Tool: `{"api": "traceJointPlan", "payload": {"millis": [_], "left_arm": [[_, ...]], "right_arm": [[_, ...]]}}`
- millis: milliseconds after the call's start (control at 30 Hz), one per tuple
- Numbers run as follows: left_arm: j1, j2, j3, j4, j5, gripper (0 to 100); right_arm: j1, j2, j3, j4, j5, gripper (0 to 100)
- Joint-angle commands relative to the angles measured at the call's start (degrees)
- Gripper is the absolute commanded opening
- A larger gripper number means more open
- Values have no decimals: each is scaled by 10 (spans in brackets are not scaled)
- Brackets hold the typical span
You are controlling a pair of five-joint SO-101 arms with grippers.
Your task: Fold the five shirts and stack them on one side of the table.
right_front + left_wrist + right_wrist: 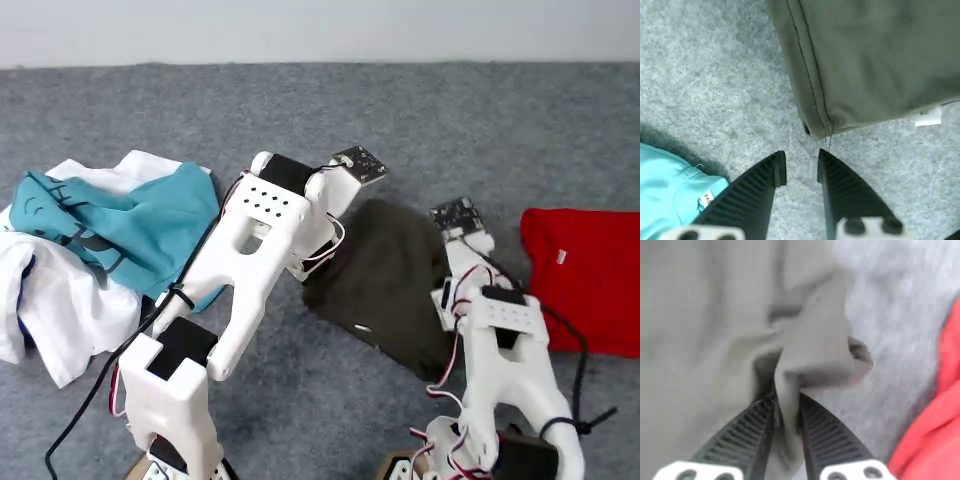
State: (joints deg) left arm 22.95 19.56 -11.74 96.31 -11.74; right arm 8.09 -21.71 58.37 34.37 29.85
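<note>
A dark olive shirt lies folded in the middle of the grey table. My left gripper is open just above the cloth, a short way from the olive shirt's hemmed corner, with nothing between its fingers. My right gripper is shut on a raised fold of the olive shirt at its right side. A red folded shirt lies flat at the right edge. A teal shirt sits on top of a white shirt in a heap at the left.
The left arm stretches across from the front left to the olive shirt's left edge. The right arm stands between the olive and red shirts. Bare grey table lies along the back.
</note>
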Motion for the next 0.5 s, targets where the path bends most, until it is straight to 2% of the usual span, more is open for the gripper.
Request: {"api": "traceJointPlan", "payload": {"millis": [0, 133, 267, 467], "left_arm": [[0, -33, -17, 7, -5, 115], [2, -33, -17, 11, -5, 115], [3, -33, -17, 12, -5, 115], [3, -33, -17, 12, -5, 115]], "right_arm": [[-10, -19, -82, -12, 9, 11], [-10, -15, -140, -35, 53, 11], [-7, -9, -136, -85, 89, 11], [13, 91, -128, -146, 96, 14]]}}
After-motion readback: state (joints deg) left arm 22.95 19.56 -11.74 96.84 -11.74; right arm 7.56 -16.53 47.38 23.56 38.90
